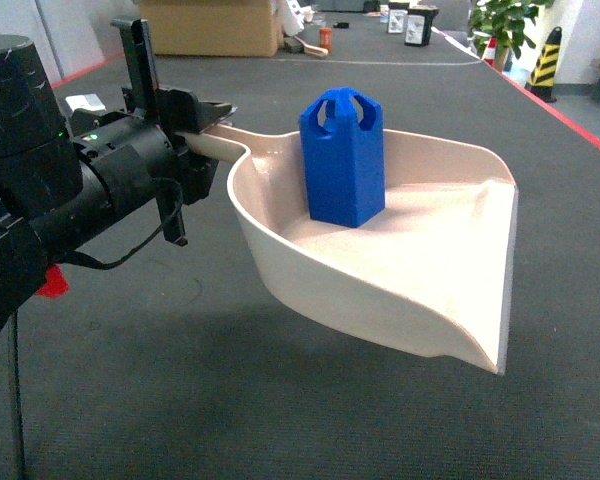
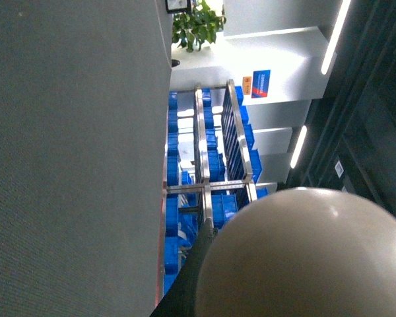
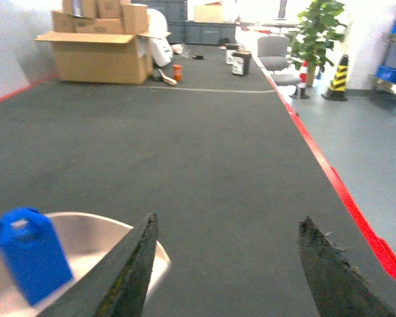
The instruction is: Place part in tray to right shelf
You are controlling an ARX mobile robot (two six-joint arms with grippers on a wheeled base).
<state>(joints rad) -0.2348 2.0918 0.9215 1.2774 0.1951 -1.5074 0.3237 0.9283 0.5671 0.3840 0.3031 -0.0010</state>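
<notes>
We see the left gripper (image 1: 195, 125) clamping the tray (image 1: 450, 290) handle above the floor. The part (image 1: 342, 160) stands upright inside. The right gripper (image 3: 224, 264) gapes wide, holding nothing.

One blue part (image 1: 343, 158), one cream tray (image 1: 400, 290), one potted plant (image 1: 502, 22), one striped yellow-and-black cone (image 1: 545, 62), one large open cardboard box (image 3: 99, 56), two small black-and-white containers (image 1: 410, 20) at the far end

Left arm reaching in level from the left edge of the head view, left gripper (image 1: 202, 128) clamped on the tray handle (image 1: 218, 148). Right gripper (image 3: 228, 264) seen only by its own wrist camera, fingers (image 3: 133, 274) spread wide, holding nothing.
</notes>
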